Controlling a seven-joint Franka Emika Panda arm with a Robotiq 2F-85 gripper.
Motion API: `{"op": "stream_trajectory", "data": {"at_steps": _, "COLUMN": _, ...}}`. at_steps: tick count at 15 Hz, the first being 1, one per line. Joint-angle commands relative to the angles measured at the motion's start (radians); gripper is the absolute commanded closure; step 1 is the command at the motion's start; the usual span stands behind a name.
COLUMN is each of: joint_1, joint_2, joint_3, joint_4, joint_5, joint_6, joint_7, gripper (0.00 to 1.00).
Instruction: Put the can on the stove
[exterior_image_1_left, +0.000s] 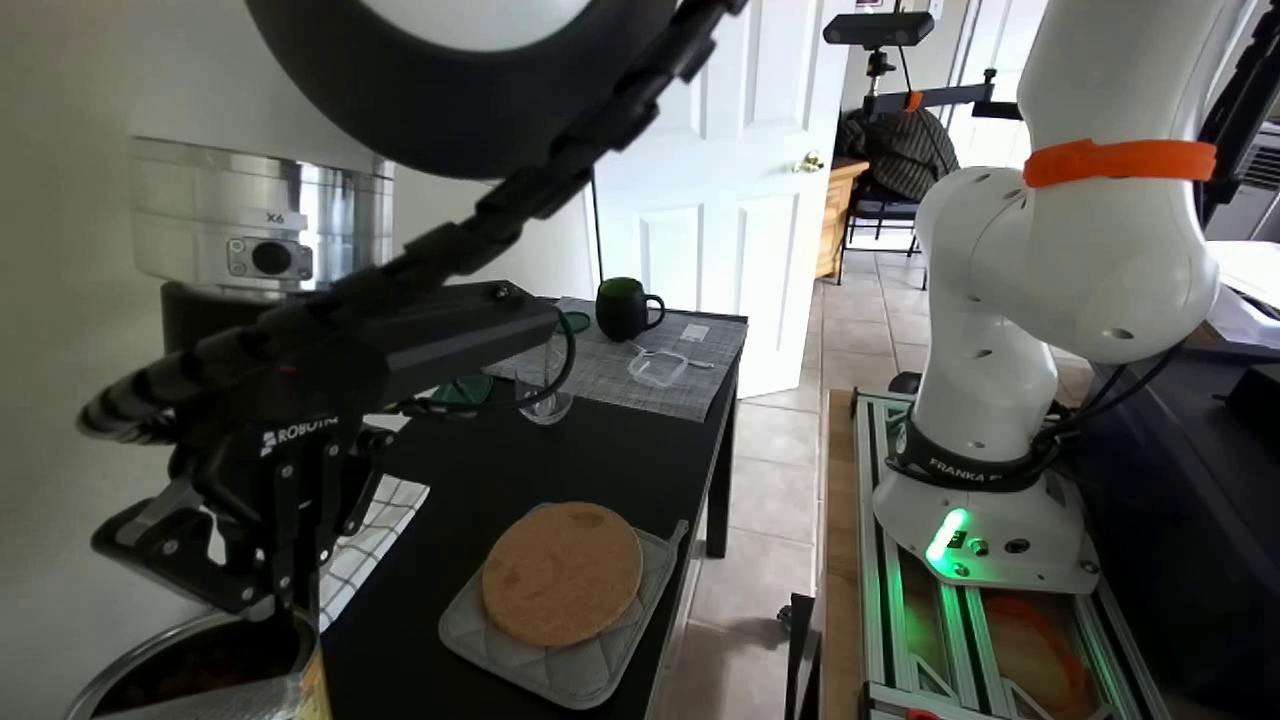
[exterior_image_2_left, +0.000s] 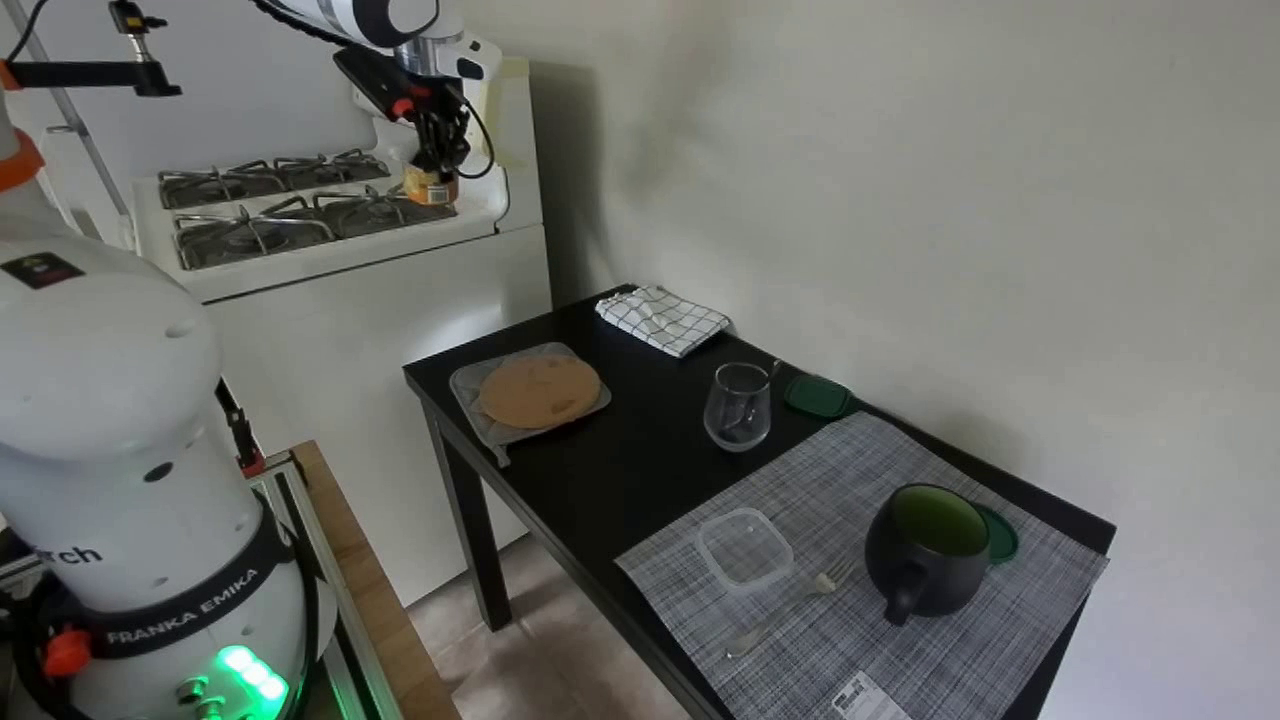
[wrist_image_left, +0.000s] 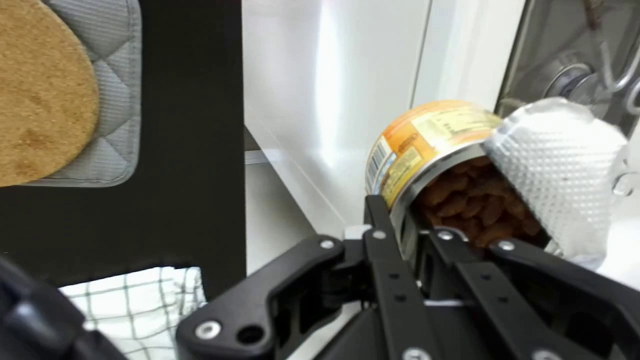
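Note:
The can (wrist_image_left: 435, 135) is an open tin with an orange-yellow label, brown contents and a peeled-back silver lid. It also shows in both exterior views (exterior_image_1_left: 316, 690) (exterior_image_2_left: 424, 187). My gripper (wrist_image_left: 400, 220) is shut on the can's wall, one finger outside and one inside the rim. The gripper also shows in both exterior views (exterior_image_1_left: 272, 600) (exterior_image_2_left: 442, 172). The stove (exterior_image_2_left: 380, 310) is a white gas range with dark grates. Its edge shows in the wrist view (wrist_image_left: 465, 55). The can appears at the stove's right front burner; I cannot tell whether it touches the grate.
A black table (exterior_image_2_left: 640, 490) stands beside the stove, bearing a cork disc (exterior_image_2_left: 540, 391) on a grey pad (exterior_image_2_left: 500, 432), a checked cloth (exterior_image_2_left: 664, 319), a clear glass (exterior_image_2_left: 738, 408), a black mug (exterior_image_2_left: 925, 560) and a clear tray (exterior_image_2_left: 745, 550). A wall stands behind.

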Motion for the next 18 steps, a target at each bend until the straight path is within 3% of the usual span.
{"op": "stream_trajectory", "data": {"at_steps": 1, "joint_1": 0.023, "joint_2": 0.002, "joint_3": 0.025, "joint_4": 0.019, "joint_5": 0.110, "joint_6": -0.030, "joint_7": -0.140, "gripper": 0.97}}
{"op": "stream_trajectory", "data": {"at_steps": 4, "joint_1": 0.034, "joint_2": 0.031, "joint_3": 0.048, "joint_4": 0.030, "joint_5": 0.132, "joint_6": 0.013, "joint_7": -0.158, "gripper": 0.97}}
{"op": "stream_trajectory", "data": {"at_steps": 7, "joint_1": 0.033, "joint_2": 0.076, "joint_3": 0.072, "joint_4": 0.041, "joint_5": 0.062, "joint_6": 0.097, "joint_7": -0.067, "gripper": 0.97}}
{"op": "stream_trajectory", "data": {"at_steps": 10, "joint_1": 0.034, "joint_2": 0.139, "joint_3": 0.083, "joint_4": 0.070, "joint_5": -0.052, "joint_6": 0.160, "joint_7": 0.036, "gripper": 0.97}}
{"op": "stream_trajectory", "data": {"at_steps": 13, "joint_1": 0.051, "joint_2": 0.196, "joint_3": 0.076, "joint_4": 0.115, "joint_5": -0.197, "joint_6": 0.150, "joint_7": 0.131, "gripper": 0.97}}
{"op": "stream_trajectory", "data": {"at_steps": 18, "joint_1": 0.097, "joint_2": 0.289, "joint_3": 0.062, "joint_4": 0.199, "joint_5": -0.291, "joint_6": 0.158, "joint_7": 0.199, "gripper": 0.97}}
